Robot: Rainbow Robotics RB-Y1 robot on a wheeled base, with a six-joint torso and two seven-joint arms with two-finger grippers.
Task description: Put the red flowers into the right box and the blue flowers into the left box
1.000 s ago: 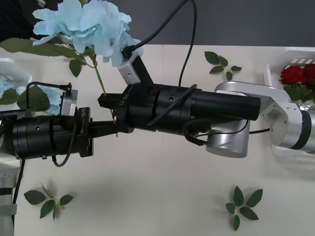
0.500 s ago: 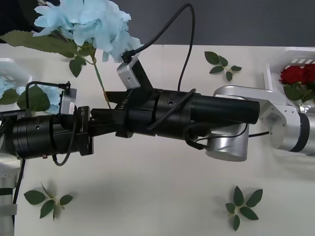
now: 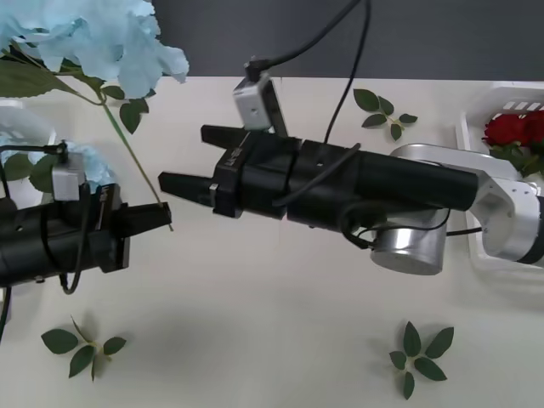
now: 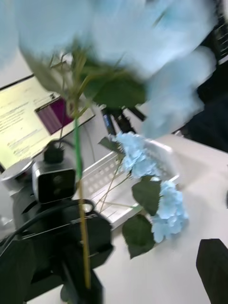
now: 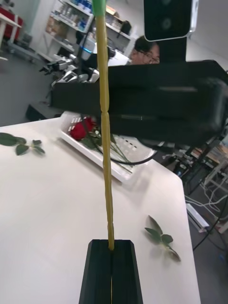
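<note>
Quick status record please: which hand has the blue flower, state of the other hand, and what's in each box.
held flower: blue flower, stem upright
left hand: shut on the stem's lower end
right hand: open, beside the stem, holding nothing
left box: blue flowers lying in it
right box: red flowers lying in it
table: loose leaf sprigs

Two white boxes: one at the left [image 3: 17, 110], one at the right [image 3: 501, 98]. Blue flowers: one raised bloom [image 3: 93, 34] and at least two clusters [image 4: 137, 156] lying in the left box; the red roses [image 3: 514, 127] in the right box overlap too much to count. Four leaf sprigs [image 3: 421, 357] on the table, and two grippers, left [image 3: 157, 217] and right [image 3: 183, 161]
</note>
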